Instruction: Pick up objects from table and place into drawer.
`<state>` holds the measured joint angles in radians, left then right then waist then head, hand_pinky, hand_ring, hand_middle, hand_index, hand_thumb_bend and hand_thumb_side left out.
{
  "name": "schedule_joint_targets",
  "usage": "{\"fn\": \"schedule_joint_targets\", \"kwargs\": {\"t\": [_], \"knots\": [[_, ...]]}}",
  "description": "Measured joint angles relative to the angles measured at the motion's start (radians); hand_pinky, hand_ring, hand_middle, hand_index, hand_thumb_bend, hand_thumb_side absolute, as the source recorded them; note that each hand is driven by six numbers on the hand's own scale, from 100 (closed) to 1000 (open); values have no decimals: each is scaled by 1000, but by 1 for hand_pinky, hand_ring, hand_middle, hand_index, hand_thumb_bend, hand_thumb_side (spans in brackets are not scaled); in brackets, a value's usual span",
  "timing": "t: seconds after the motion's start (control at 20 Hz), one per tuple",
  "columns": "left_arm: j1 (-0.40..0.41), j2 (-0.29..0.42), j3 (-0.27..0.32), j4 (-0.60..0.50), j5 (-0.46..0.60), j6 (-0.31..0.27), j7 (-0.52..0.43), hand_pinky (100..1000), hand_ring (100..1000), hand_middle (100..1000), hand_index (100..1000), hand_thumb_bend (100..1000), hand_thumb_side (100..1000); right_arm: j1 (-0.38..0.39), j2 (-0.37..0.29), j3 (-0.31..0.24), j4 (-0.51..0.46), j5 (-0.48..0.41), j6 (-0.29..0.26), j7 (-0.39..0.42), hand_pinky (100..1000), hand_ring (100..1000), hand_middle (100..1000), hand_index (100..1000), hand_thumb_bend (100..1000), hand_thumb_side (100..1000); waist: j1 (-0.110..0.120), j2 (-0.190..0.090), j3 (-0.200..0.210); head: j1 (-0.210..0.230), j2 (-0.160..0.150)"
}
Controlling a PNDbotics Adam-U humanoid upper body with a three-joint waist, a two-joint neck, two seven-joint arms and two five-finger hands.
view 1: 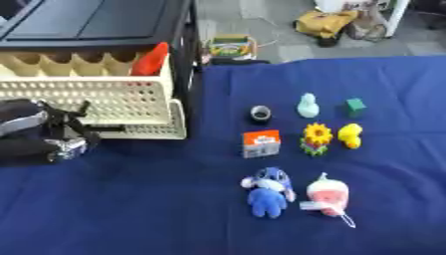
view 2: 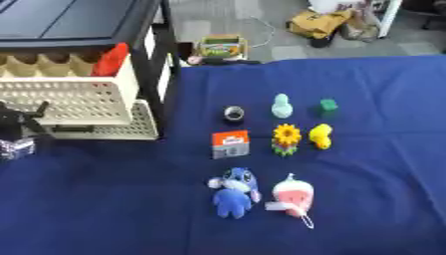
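A cream perforated drawer [view 1: 104, 97] stands pulled out of a black cabinet [view 1: 96, 20] at the upper left, with a red object [view 1: 153, 59] leaning in its right end. My left hand [view 1: 48, 137] sits just in front of the drawer's left part, low over the blue cloth. On the cloth to the right lie a black tape roll [view 1: 261, 114], a pale green figurine [view 1: 307, 105], a green cube [view 1: 355, 106], an orange and white box [view 1: 261, 143], a sunflower toy [view 1: 317, 138], a yellow duck [view 1: 350, 135], a blue plush [view 1: 268, 191] and a pink plush [view 1: 327, 196].
A second cream tray [view 1: 161, 130] juts out under the drawer. Beyond the table's far edge, a crayon box [view 1: 231, 46] and a yellow bag [view 1: 324, 22] lie on the floor. Blue cloth [view 1: 131, 209] covers the table's front left.
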<state>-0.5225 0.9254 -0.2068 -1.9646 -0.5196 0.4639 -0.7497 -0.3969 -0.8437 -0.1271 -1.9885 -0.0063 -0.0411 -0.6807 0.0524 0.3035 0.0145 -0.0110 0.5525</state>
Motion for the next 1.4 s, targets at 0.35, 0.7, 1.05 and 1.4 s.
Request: {"fn": "schedule_joint_targets", "kwargs": {"t": [0.35,0.7,1.05,1.4], "knots": [[-35,-23,1,41,-5,24,27,321,596,544,909,246,1000,-9,5,1,0,0,18,5,681,725,670,798,100,785,0,1,-1,1,-2],[-60,-49,1,76,-6,46,72,327,599,548,920,233,1000,-9,6,1,0,0,25,7,681,725,669,798,100,783,-1,3,0,2,-8],[-76,-66,1,91,10,51,100,331,601,549,925,213,1000,-13,9,1,0,0,28,6,680,725,667,797,100,778,-3,5,-1,6,-10],[-87,-75,3,93,34,59,148,341,607,556,942,201,1000,-13,14,1,0,0,33,3,680,724,667,796,100,773,-3,7,-1,8,-18]]}}
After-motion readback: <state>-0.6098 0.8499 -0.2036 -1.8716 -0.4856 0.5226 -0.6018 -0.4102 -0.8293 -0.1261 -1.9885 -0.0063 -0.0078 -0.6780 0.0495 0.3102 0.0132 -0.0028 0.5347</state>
